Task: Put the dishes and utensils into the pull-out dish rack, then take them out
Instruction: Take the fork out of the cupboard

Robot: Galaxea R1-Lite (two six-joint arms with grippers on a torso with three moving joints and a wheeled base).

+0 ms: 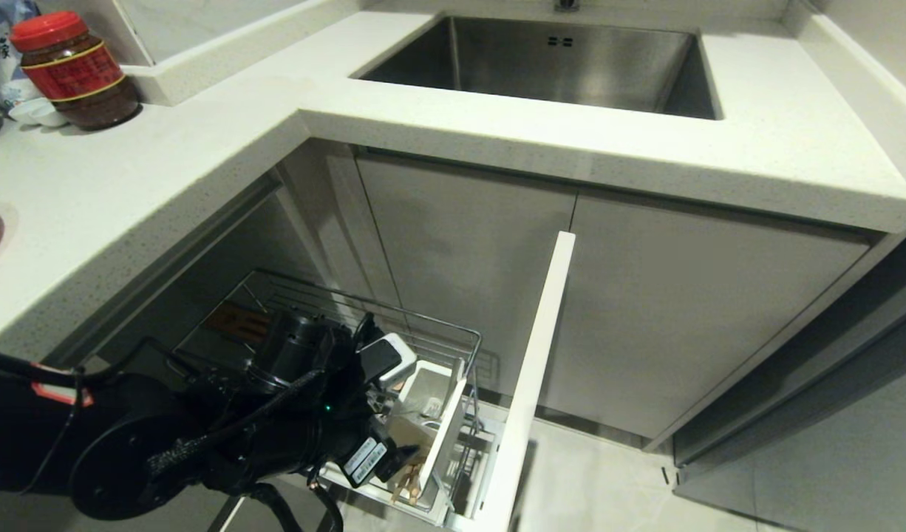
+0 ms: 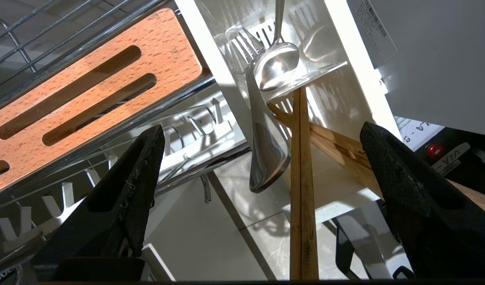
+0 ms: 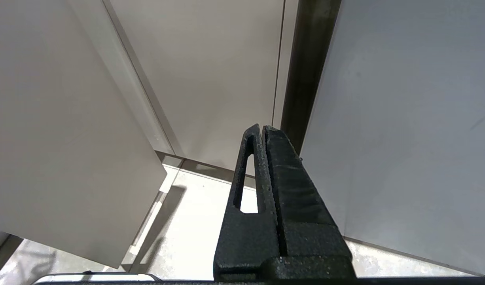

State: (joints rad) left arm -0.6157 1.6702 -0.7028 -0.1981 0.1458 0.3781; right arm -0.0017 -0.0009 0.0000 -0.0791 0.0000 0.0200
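Chopsticks: we see the chopsticks (image 2: 302,178) standing in the white utensil cup (image 2: 337,99) at the front of the rack, their upper ends rising toward the left wrist camera; one stick runs straight, the other leans off to the side.
Fork: a silver utensil handle (image 2: 266,150) stands in the same cup just beside the chopsticks; its tines are hidden, and a spoon-like bowl (image 2: 276,65) shines deeper in, so we cannot tell which piece is the fork.
Rack: the pull-out dish rack (image 1: 453,336) is drawn out below the counter, its white front panel (image 1: 530,384) standing open; the slotted wooden strip (image 2: 88,91) holds nothing in its slots.
Dishes: no plate or bowl shows in the rack.
Left gripper: the left gripper (image 2: 262,190) hangs above the cup, jaws spread wide and empty, one finger on each side of the utensil tops.
Right gripper: the right gripper (image 3: 262,136) is parked facing the cabinet doors (image 3: 211,79), fingers pressed together.
Step in hand: we judge this an utensil step at the cup, either release or pick-up.
Next move: if picking, we centre on one utensil, lower and close.
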